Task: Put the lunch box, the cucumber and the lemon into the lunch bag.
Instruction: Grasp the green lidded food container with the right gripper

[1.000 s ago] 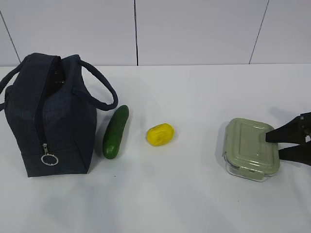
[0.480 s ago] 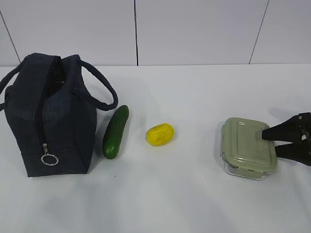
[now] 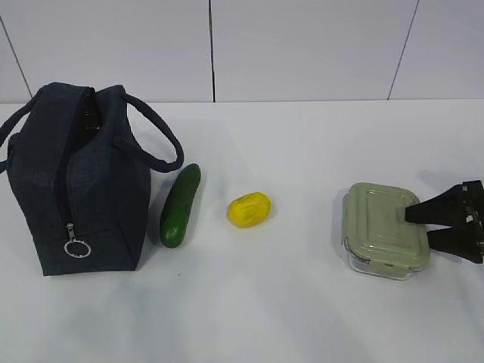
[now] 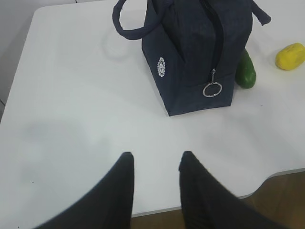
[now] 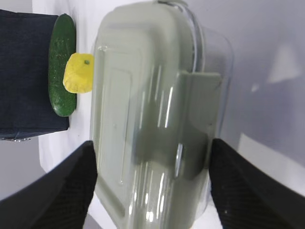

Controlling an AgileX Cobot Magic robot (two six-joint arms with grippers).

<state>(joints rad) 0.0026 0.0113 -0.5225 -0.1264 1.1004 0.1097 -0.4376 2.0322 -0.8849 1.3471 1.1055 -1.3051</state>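
The right hand (image 3: 420, 227) has its two dark fingers (image 5: 71, 191) spread wide at the right edge of the lunch box (image 3: 383, 230), one over the lid and one by the side wall in the right wrist view, so that edge sits between them ready to be squeezed. Whether the pads already press the box I cannot tell; the box appears to rest on the tabletop (image 3: 287, 302) near its right edge, with its green lid clipped on. That wide stance makes sense: the box is the bulkiest of the three things and needs the jaws nearly at full spread.

The left hand (image 4: 155, 164) hangs over the left part of the tabletop with its fingers partly parted and nothing between them, looking toward the lunch bag (image 3: 76, 189). The bag stands upright toward the left edge, its zipper seemingly undone along the top and its handles fallen outward, which leaves the mouth free for loading. The cucumber (image 3: 180, 205) lies just beside the bag, and the lemon (image 3: 249, 209) sits near it toward the middle, both waiting their turn.
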